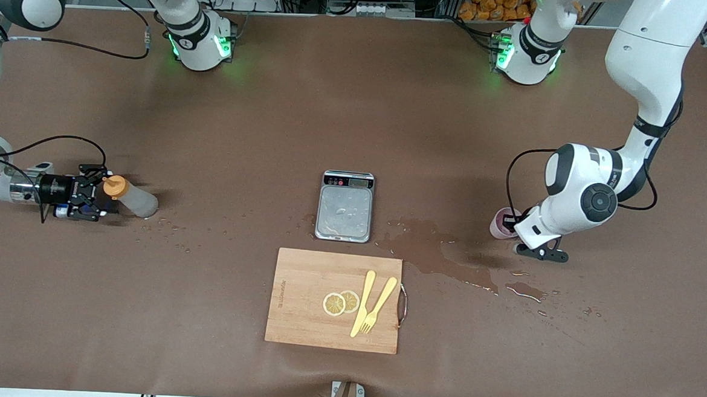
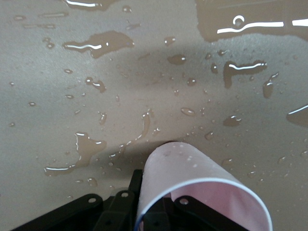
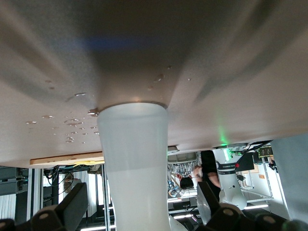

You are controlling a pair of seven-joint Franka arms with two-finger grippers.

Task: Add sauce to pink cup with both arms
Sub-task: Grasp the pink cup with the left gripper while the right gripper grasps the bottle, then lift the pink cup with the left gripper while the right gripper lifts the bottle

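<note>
While apparently wet, brown table (image 1: 272, 128)

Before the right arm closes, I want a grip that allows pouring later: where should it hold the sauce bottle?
On the body's middle, below the orange cap. The sauce bottle stands upright toward the right arm's end of the table, and the right gripper already comes in level from the side, fingers open on either side of it, so squeezing there looks safest.

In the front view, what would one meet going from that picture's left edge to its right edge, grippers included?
Right gripper → sauce bottle → cutting board → fork → spilled puddle → pink cup → left gripper.
</note>
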